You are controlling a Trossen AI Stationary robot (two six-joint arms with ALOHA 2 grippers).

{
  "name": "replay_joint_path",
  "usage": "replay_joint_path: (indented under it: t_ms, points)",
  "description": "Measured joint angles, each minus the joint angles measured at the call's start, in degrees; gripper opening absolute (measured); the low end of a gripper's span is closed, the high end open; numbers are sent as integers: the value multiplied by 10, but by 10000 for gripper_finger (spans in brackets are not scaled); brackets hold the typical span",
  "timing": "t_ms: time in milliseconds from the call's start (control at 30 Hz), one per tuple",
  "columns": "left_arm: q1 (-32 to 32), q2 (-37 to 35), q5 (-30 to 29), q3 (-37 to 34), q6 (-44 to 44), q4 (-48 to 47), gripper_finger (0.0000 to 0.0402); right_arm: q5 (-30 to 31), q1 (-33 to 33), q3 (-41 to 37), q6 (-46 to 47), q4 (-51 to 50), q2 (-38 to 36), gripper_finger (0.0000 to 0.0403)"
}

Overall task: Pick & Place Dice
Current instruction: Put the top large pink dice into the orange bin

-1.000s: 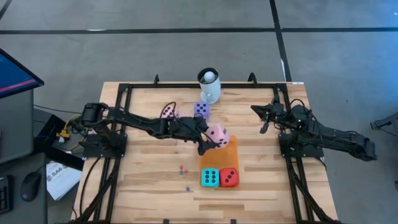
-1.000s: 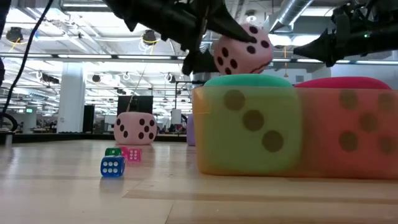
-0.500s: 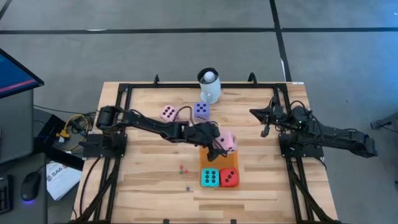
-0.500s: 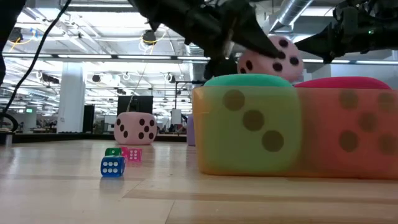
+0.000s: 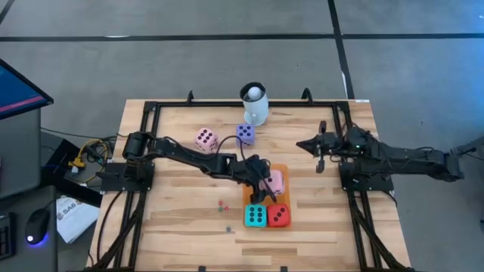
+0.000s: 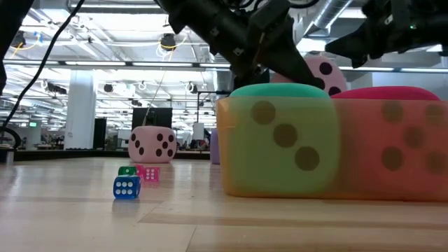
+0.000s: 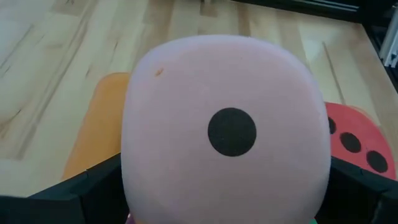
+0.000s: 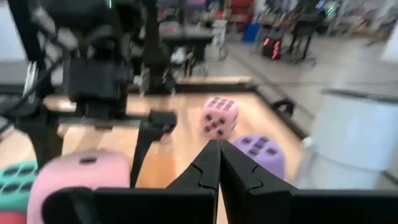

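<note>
Above the orange mat [image 5: 277, 171], near the middle of the table [image 5: 174, 219], hangs a pink die [image 5: 274, 182], held between the wide-set fingers of the left gripper [image 5: 266, 184]. Shows a single black pip toward the left wrist camera [image 7: 231, 132], with one dark finger [image 7: 74, 193] pressed on each side. Hangs just behind the teal die [image 5: 255, 215] and the red die [image 5: 279, 215], both side by side on the near end of the mat. In the low view, only partly visible [image 6: 323, 71] above these two, the teal [image 6: 276, 140] on the left and the red [image 6: 392, 143] on the right.

Farther back and to the left, a second pink die [image 5: 206, 139] on the bare wood, and beside it on the right a purple die [image 5: 245, 134]. Beyond the purple one, at the far edge, a white mug [image 5: 254, 104] with a ball inside.

To the left of the teal die, some tiny dice [image 5: 222, 204] scattered on the wood; in the low view blue [image 6: 127, 187], green and pink ones.

On the right side of the table, the right gripper [image 5: 321, 154] in the air, fingers pressed fully together, holding nothing, well apart from all dice.
</note>
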Motion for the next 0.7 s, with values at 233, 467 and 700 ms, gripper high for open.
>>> replay_joint_path:
  t_ms: [233,467,700]
  points:
    - [0,0,0,0,-2,1,388,-59,17,41,-8,0,113,0]
    - [5,0,-1,0,1,-5,393,-121,27,82,-16,5,213,0]
    - [9,0,-1,0,30,2,395,-165,33,127,-17,-2,292,0]
